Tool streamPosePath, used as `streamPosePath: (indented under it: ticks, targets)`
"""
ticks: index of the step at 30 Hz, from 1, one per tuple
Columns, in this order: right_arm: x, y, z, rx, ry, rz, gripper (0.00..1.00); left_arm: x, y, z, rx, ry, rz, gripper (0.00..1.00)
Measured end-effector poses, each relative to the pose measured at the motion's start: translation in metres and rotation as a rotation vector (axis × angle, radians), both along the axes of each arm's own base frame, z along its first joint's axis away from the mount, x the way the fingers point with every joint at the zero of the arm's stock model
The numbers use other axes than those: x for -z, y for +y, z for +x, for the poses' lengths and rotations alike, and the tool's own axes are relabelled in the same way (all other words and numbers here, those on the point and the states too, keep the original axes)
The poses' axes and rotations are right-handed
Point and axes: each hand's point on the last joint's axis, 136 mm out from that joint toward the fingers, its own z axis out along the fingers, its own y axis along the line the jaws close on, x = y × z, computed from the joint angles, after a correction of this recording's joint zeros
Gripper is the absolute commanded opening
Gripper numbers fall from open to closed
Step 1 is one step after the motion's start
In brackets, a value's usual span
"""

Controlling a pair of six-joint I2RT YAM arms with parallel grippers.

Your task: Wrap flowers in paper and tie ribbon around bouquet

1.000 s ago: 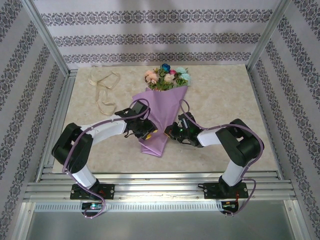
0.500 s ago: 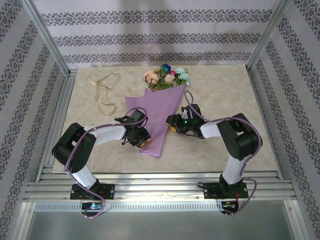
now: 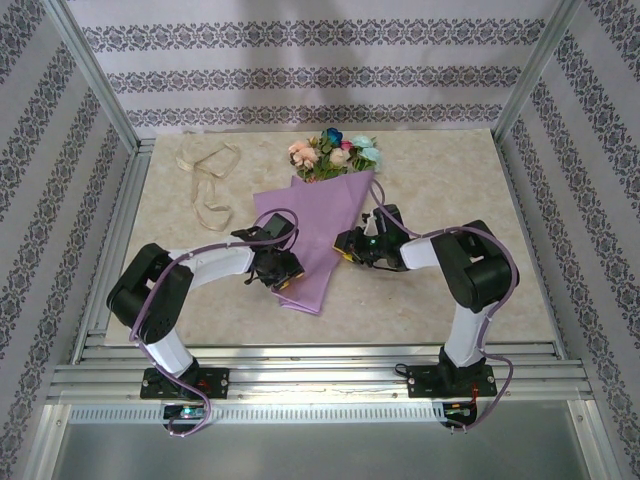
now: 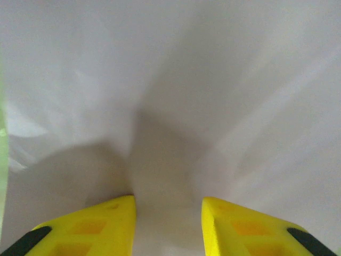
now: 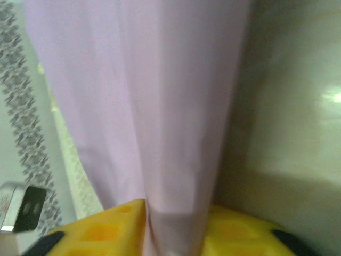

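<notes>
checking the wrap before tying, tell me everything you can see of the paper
The paper is a thin, matte lilac sheet folded into a cone around the flowers, blooms out at the wide far end, lying on the marbled table. A fold runs between the right fingers; the left fingers straddle a crease.

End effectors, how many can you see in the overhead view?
2. The left end effector sits at the paper cone's left side near its narrow end; the right end effector is at the cone's right edge, paper between its fingers.
</notes>
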Motion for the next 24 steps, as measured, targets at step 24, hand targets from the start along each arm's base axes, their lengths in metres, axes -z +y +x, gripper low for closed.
streamPosePath:
  ticks: [24]
  targets:
    - [-0.001,-0.037,0.042,0.049,0.026,-0.082,0.37,0.004,-0.031,-0.005,0.16,0.049,-0.006,0.35]
